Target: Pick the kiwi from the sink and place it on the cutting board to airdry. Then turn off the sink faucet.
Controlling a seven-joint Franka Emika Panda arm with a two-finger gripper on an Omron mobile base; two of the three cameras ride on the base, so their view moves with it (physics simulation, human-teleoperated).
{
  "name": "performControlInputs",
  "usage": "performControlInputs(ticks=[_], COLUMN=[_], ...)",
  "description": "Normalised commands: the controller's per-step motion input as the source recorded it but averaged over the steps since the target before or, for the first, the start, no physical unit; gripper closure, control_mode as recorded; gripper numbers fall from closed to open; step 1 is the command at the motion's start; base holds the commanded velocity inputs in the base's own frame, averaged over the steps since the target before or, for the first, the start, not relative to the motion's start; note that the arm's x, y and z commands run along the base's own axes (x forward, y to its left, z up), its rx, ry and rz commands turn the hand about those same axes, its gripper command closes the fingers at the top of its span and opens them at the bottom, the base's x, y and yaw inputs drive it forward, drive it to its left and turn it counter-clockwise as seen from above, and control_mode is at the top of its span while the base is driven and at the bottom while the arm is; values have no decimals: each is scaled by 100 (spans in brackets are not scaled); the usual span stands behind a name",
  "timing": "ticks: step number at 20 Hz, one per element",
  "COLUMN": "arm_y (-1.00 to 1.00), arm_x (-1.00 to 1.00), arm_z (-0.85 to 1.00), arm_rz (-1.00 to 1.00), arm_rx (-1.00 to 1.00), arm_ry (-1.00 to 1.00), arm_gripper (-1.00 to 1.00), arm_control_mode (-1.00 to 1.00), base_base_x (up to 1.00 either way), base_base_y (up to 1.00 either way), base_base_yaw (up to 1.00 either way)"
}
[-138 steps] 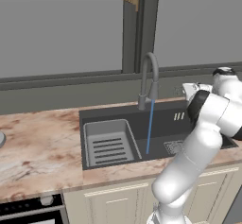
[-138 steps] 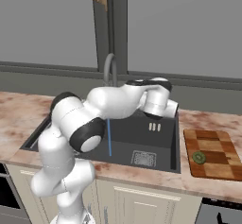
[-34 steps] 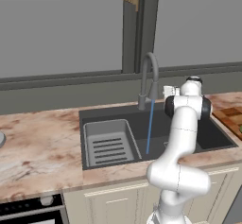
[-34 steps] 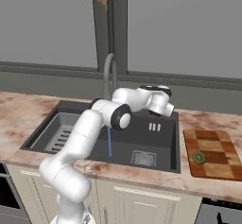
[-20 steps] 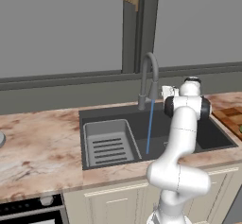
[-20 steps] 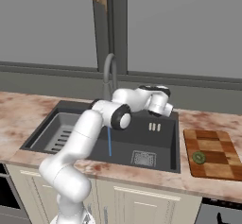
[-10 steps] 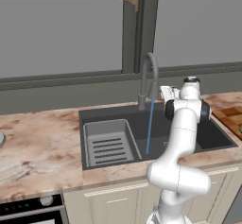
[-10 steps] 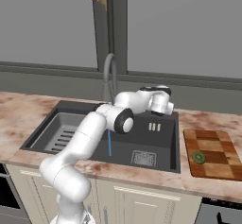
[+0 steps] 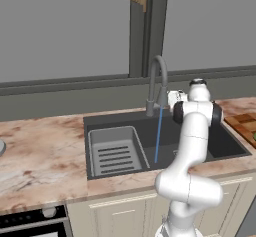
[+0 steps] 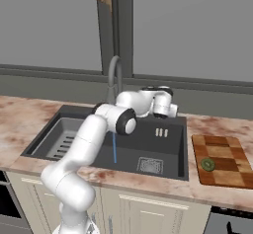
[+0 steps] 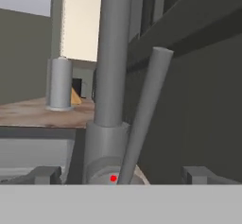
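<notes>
The grey gooseneck faucet [image 9: 157, 79] [image 10: 114, 77] stands behind the dark sink [image 9: 220, 142] [image 10: 167, 144], and a blue stream of water [image 9: 158, 136] runs from its spout. My gripper [image 9: 168, 100] hangs just right of the faucet's stem, pointing at it. In the hand view the stem [image 11: 113, 53] and its slanted lever [image 11: 144, 114] fill the middle. They stand between my gripper's [image 11: 121, 176] open fingertips [image 11: 45, 175], and nothing is held. The kiwi [image 10: 208, 164] lies on the checkered cutting board [image 10: 220, 161] [image 9: 244, 123] right of the sink.
A lighter grey ribbed tray [image 9: 117, 151] [image 10: 64, 141] fills the sink's left half, and a square drain grate [image 10: 149, 165] sits in the right half. Pinkish marbled counter [image 9: 40, 153] runs to both sides. A grey wall ledge and window frame rise right behind the faucet.
Over the last second my hand has crept a little closer to the faucet; several seconds ago the arm was further right. The water keeps running and the kiwi has not moved.
</notes>
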Motion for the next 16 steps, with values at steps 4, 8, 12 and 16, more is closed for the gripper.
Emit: performControlInputs(ticks=[4,8,12,16], arm_y=[100,100,100,100], arm_x=[69,67,68,67], arm_z=[61,57,56,58], arm_rz=[2,3,5,5], arm_rx=[-12,-13,-13,-14], arm_ry=[-4,-4,-6,-8], arm_gripper=[-100,-100,-100,-100], arm_control_mode=[-100,-100,-100,-100], base_base_x=[0,0,0,0], base_base_y=[0,0,0,0], base_base_yaw=[0,0,0,0])
